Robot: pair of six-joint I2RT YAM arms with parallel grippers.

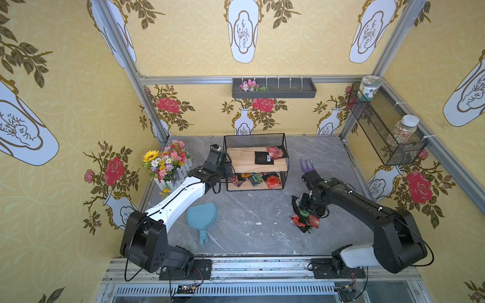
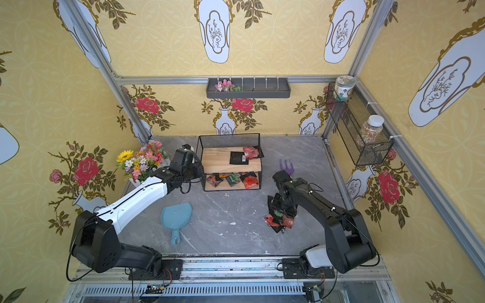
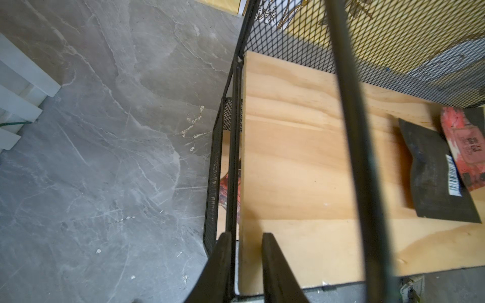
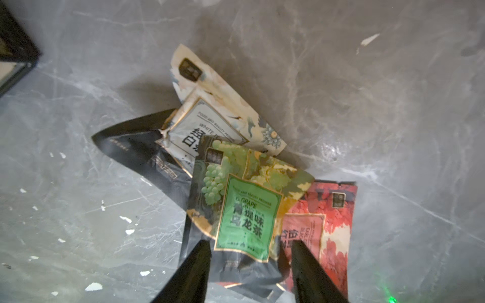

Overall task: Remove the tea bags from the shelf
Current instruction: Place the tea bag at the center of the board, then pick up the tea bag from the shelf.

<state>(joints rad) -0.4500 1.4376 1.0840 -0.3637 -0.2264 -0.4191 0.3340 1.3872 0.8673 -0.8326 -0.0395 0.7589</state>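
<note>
Table (image 1: 249, 230): grey marble.
Shelf (image 1: 253, 141): at the left claw's tips.
Left claw (image 3: 246, 236): nearly closed, clamped astride the shelf's side wire and top-board edge.
Right claw (image 4: 250, 244): jaws wide apart, gripping nothing.
Pile (image 1: 304, 220) of bags on table, directly under right claw. The green bag (image 4: 246, 210) lies topmost, between the fingers but free.
Two bags (image 1: 264, 158) on the top board, at the end away from left claw.
More bags (image 1: 262, 179) on the lower board.

shelf (image 1: 254, 141): one, with two boards (image 1: 241, 160). tea bags (image 1: 264, 158): two clearly visible on upper board, about five on lower; overlap prevents exact count. pile (image 4: 244, 183) at frame centre, right wrist view: at least five visible. jars (image 1: 368, 88), upper right: two.
</note>
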